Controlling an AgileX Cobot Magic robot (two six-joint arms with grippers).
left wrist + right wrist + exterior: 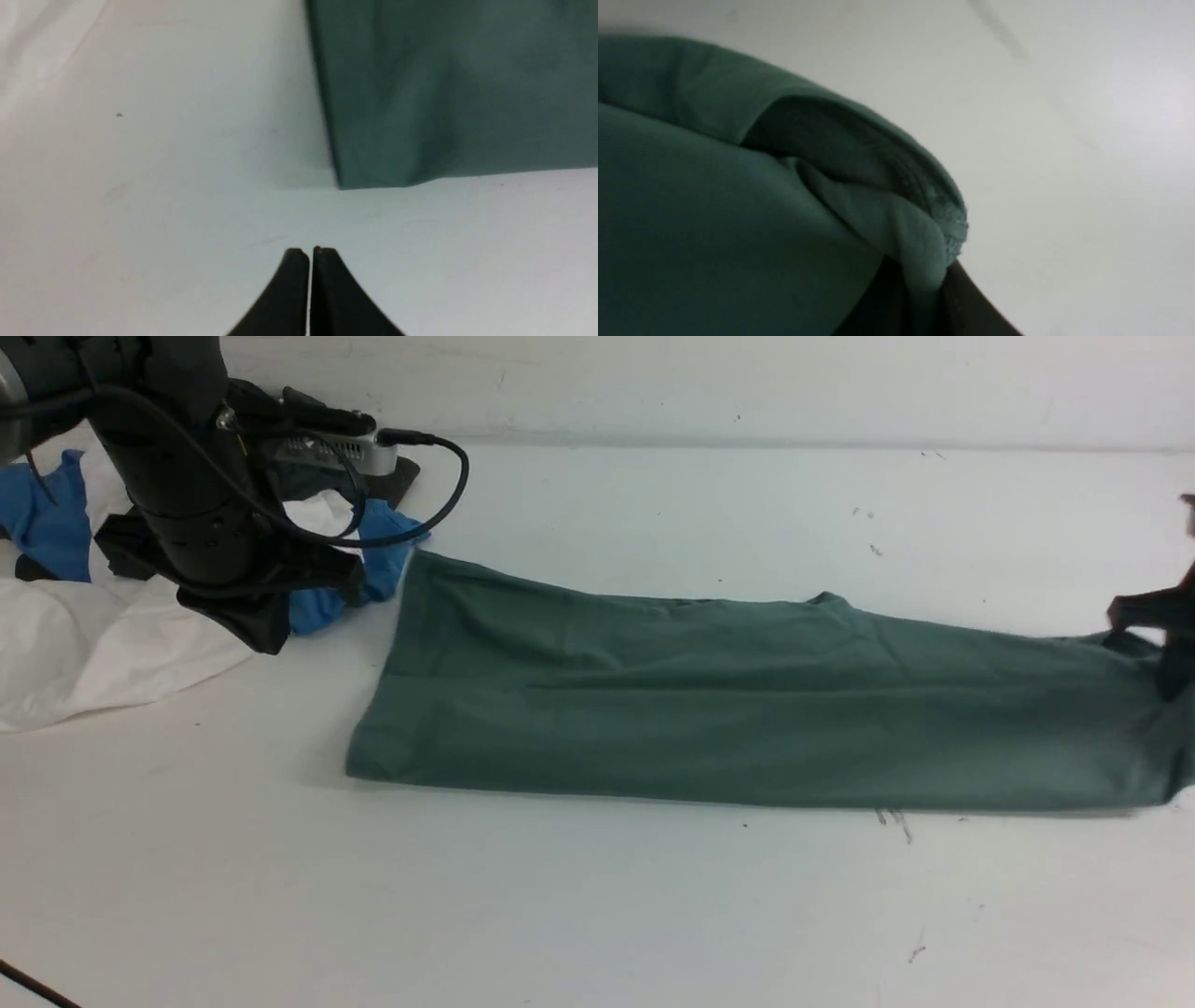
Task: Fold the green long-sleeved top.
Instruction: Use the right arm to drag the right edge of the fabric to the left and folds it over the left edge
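One white table (597, 915) carried the green long-sleeved top (747, 709), folded into a long band, one end clamped in the right claw (922, 294), the opposite corner lying ahead of the left claw (310, 254), whose tips were pressed together on nothing.

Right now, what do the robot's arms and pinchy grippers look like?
The thick, round, matte black left arm has looping black cables and a small silver-grey box on it. The left gripper has two smooth black fingers that taper to narrow blunt tips. The right gripper is black too, though only blurry bits show.
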